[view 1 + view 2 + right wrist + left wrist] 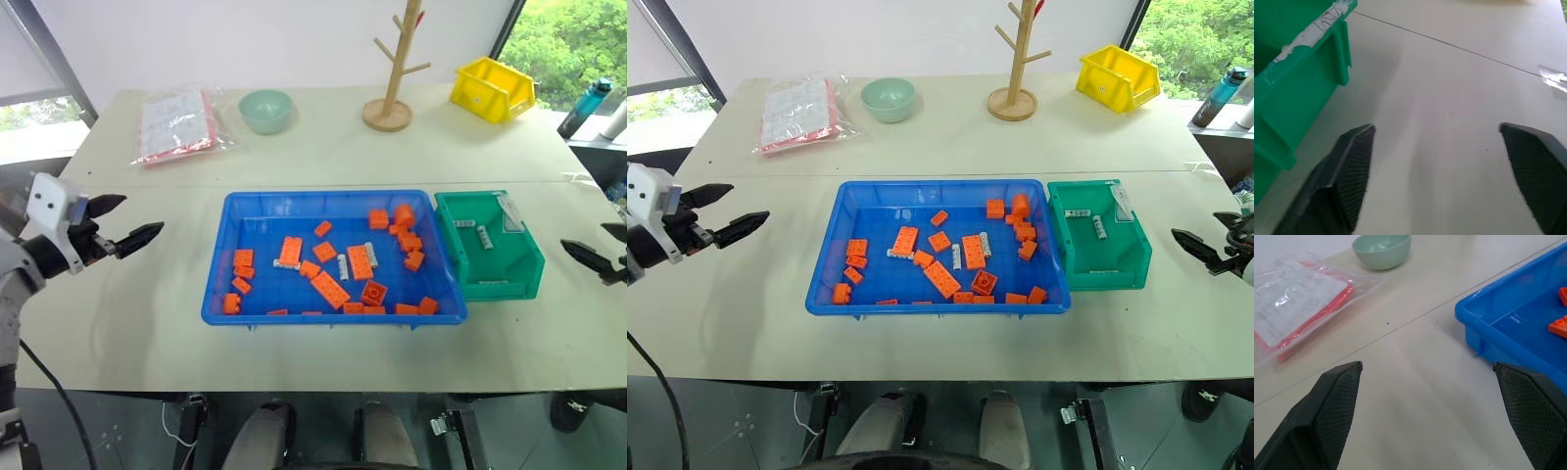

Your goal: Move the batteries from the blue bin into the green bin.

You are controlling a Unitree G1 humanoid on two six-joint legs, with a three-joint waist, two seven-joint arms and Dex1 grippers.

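The blue bin [323, 195] sits mid-table with many orange bricks and a few small silver-white batteries [343, 266] among them, one further right [371, 255]. Touching its right side is the green bin [502, 290], with three batteries [485, 237] lying inside. My left gripper [144, 215] hovers open and empty over bare table left of the blue bin, whose corner [1484, 328] shows in the left wrist view. My right gripper [1195, 225] hovers open and empty right of the green bin, whose wall [1298, 73] is beside its fingers.
At the back stand a yellow bin [493, 88], a wooden mug tree [390, 103], a mint bowl [265, 110] and a plastic bag of papers [176, 122]. A water bottle [586, 106] stands beyond the table's right edge.
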